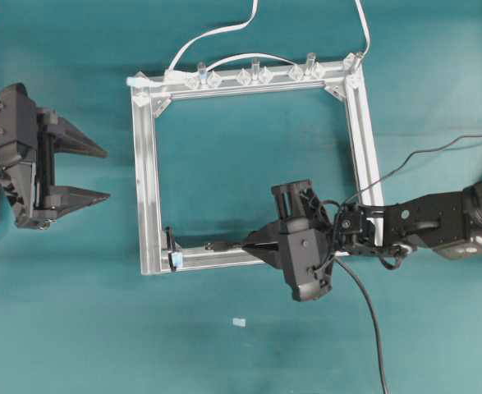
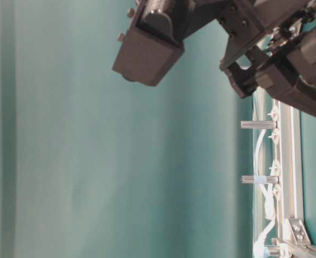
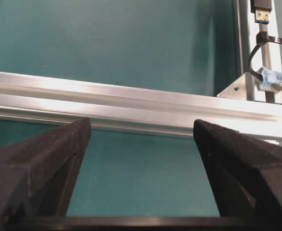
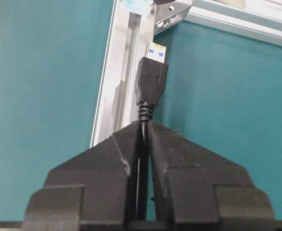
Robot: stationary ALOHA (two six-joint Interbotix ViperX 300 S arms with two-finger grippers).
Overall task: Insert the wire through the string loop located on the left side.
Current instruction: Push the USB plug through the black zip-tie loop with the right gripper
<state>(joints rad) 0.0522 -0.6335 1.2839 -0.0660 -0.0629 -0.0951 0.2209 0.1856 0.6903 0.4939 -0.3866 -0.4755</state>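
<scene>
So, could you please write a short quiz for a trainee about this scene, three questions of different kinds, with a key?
1. True or false: the right gripper is shut on the thin black wire with a silver-tipped plug.
2. The plug tip points toward: A) the small dark string loop with a pale-blue tape tab; B) the white cable; C) the left gripper.
3. Fill in: the left gripper's jaws are ____.

Key: 1 true; 2 A; 3 open.

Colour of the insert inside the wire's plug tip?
Blue, inside the silver tip of the wire; the right wrist view shows it best.
</scene>
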